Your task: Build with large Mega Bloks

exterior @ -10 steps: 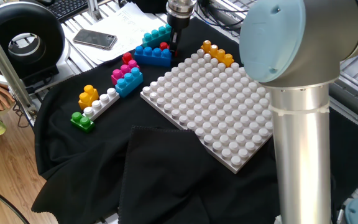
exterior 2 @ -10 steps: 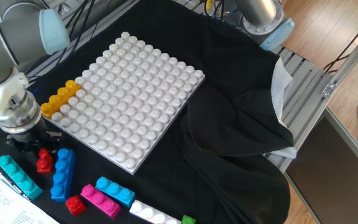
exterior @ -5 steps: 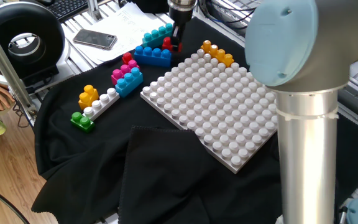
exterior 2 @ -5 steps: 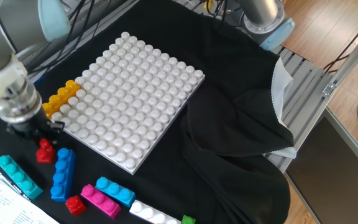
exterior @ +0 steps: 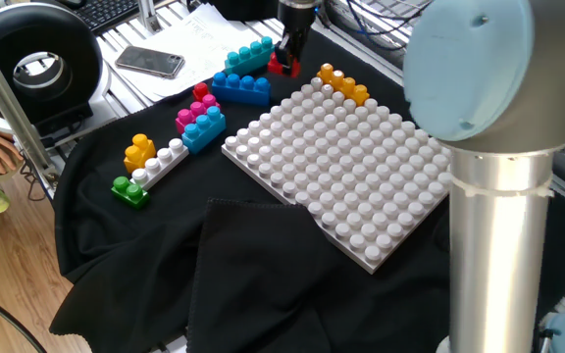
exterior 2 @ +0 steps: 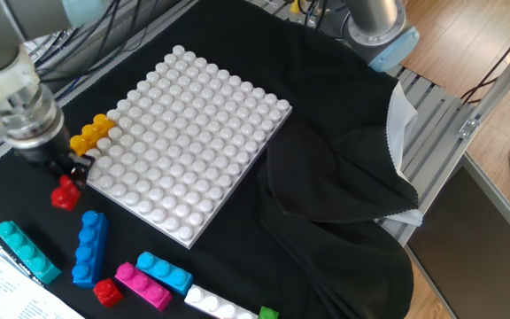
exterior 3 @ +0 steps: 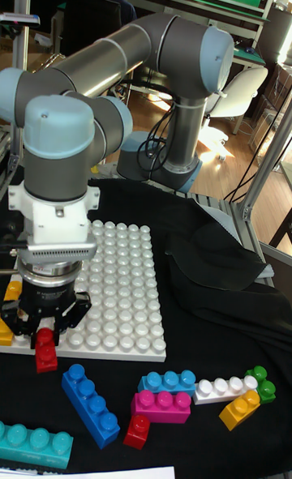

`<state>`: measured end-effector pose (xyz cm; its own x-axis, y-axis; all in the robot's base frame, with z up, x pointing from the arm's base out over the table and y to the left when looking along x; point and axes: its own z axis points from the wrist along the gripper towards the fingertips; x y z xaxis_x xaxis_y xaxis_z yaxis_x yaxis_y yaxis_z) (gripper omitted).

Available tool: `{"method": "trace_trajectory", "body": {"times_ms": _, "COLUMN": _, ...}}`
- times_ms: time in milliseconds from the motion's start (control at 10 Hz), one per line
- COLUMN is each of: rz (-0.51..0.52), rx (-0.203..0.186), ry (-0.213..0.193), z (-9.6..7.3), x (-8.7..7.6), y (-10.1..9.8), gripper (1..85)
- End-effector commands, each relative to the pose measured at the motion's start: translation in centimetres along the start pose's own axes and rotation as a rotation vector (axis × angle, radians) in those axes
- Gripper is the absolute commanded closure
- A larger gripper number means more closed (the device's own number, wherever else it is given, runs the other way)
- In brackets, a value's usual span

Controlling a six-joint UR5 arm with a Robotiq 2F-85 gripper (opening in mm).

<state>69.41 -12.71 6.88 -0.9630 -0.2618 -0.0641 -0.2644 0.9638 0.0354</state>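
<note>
Lifted clear of the cloth since a second ago, the small red plastic brick now hangs in the air between the long blue four-stud brick and the corner of the big square white studded baseplate, having travelled up and toward the plate. The gripper has its two black fingers closed narrowly on that red brick; the tall fixed view shows the brick pinched upright below the gripper, near the plate's front edge.

On the plate's corner sits an orange-yellow brick, just beside the held piece in one fixed view. On the black cloth that covers the table lie the other bricks: a teal four-stud one near the table edge, a second small red one, a pink brick touching a lighter blue one, a white one in a line with a green piece, and a small yellow one next to them.
</note>
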Motion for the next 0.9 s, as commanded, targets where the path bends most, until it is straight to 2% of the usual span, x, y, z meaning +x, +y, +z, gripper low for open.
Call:
{"method": "trace_trajectory", "body": {"times_ms": 0, "rz": 0.189, "rx": -0.017, "ry": -0.005, "z": 0.5, "x": 2.4, "y": 0.9, "gripper": 84.7}}
{"method": "trace_trajectory", "body": {"times_ms": 100, "rz": 0.241, "rx": -0.030, "ry": -0.022, "z": 1.5, "x": 2.7, "y": 1.2, "gripper": 84.7}}
{"method": "trace_trajectory", "body": {"times_ms": 200, "rz": 0.230, "rx": -0.004, "ry": -0.045, "z": 1.7, "x": 2.2, "y": 0.5, "gripper": 84.7}}
{"method": "trace_trajectory", "body": {"times_ms": 400, "rz": 0.210, "rx": -0.013, "ry": -0.091, "z": 1.6, "x": 1.0, "y": 0.6, "gripper": 84.7}}
{"method": "trace_trajectory", "body": {"times_ms": 500, "rz": 0.205, "rx": -0.013, "ry": -0.082, "z": 1.6, "x": 1.1, "y": 0.6, "gripper": 84.7}}
{"method": "trace_trajectory", "body": {"times_ms": 700, "rz": 0.182, "rx": 0.021, "ry": -0.043, "z": 1.0, "x": 4.6, "y": 1.0, "gripper": 84.7}}
{"method": "trace_trajectory", "body": {"times_ms": 800, "rz": 0.182, "rx": 0.026, "ry": -0.036, "z": 0.8, "x": 5.6, "y": 1.2, "gripper": 84.7}}
